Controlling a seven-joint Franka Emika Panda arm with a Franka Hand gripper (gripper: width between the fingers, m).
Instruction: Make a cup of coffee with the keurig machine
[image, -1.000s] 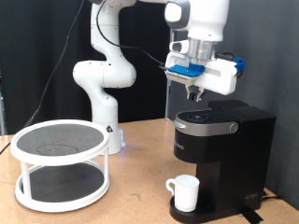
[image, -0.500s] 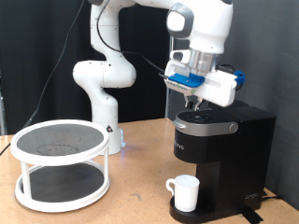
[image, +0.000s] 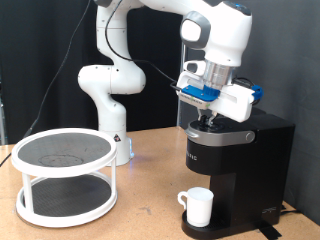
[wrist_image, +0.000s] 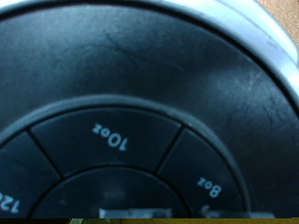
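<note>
The keurig machine (image: 240, 160) stands at the exterior view's right with its lid down. The white cup (image: 198, 207) sits upright on the drip base under the spout, handle towards the exterior view's left. My gripper (image: 208, 118) points straight down, its fingertips together at or just above the silver-ringed top of the machine; it holds nothing. The wrist view is filled by the machine's top (wrist_image: 140, 75), very close, with the size buttons marked 10oz (wrist_image: 108, 139) and 8oz (wrist_image: 210, 188). The fingertips just show at the bottom edge of the wrist view.
A white two-tier round rack (image: 64, 175) with dark mesh shelves stands on the wooden table at the exterior view's left. The arm's white base (image: 105, 90) rises behind it. A black curtain hangs at the back.
My gripper has come down from above the machine to its top. The cup and machine have not moved.
</note>
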